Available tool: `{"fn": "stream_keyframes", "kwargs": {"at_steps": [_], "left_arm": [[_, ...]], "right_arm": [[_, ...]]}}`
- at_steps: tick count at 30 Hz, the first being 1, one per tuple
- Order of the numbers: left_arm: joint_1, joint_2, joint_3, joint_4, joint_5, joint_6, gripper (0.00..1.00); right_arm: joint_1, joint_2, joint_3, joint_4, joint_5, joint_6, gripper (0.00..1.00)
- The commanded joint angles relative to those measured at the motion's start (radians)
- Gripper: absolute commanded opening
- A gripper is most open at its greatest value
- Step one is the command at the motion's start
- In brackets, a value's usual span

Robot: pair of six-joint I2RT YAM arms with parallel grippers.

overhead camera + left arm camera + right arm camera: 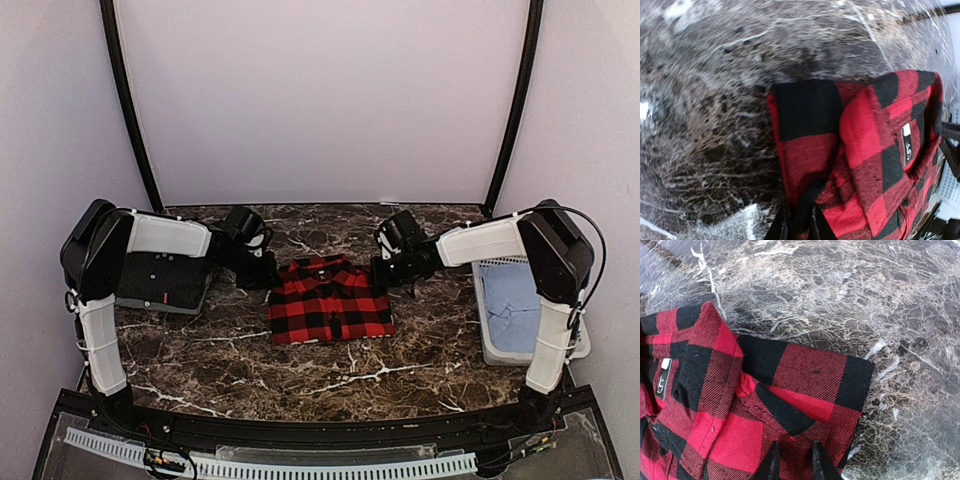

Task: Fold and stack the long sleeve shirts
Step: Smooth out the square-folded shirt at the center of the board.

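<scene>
Left pincer (262, 268) is clenched on the flannel shirt (330, 300): my left wrist view shows a dark ridge of brushed cloth drawn up between its fingers (816, 227) at the shirt's far left corner. Further left, under that arm, the charcoal shirt (165, 280) lies folded flat, buttons showing, close to the table's (300, 370) left edge. The flannel sits mid-table as a soft, thick rectangle of red and black checks, collar toward the far wall, a black label (906, 142) inside it. Bare, glossy, white-veined marble lies in front of it. At the far right corner the right pincer (385, 270) stands narrow astride the hem; I cannot tell whether it bites. Rightmost, a white slotted bin (495, 350) holds pale blue cloth (510, 300).
</scene>
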Motion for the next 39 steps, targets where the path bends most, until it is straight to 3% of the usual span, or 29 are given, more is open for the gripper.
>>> {"fn": "stream_keyframes", "kwargs": {"at_steps": [1,4,15,19,39], "left_arm": [[0.007,-0.007,0.033,-0.003,0.031,0.009,0.06],[0.007,-0.013,0.041,-0.005,0.04,0.015,0.02],[-0.005,-0.055,0.067,-0.01,0.06,0.038,0.0],[-0.006,-0.051,0.07,-0.01,0.059,0.037,0.0],[-0.006,-0.039,0.063,-0.011,0.054,0.035,0.0]], "right_arm": [[-0.008,-0.015,0.03,0.016,-0.012,-0.003,0.14],[-0.006,-0.026,0.032,0.01,-0.012,-0.005,0.01],[-0.005,-0.093,0.01,0.003,-0.02,0.0,0.0],[-0.006,-0.058,0.039,-0.022,0.014,-0.013,0.21],[-0.016,0.043,0.079,-0.055,0.084,-0.012,0.36]]}}
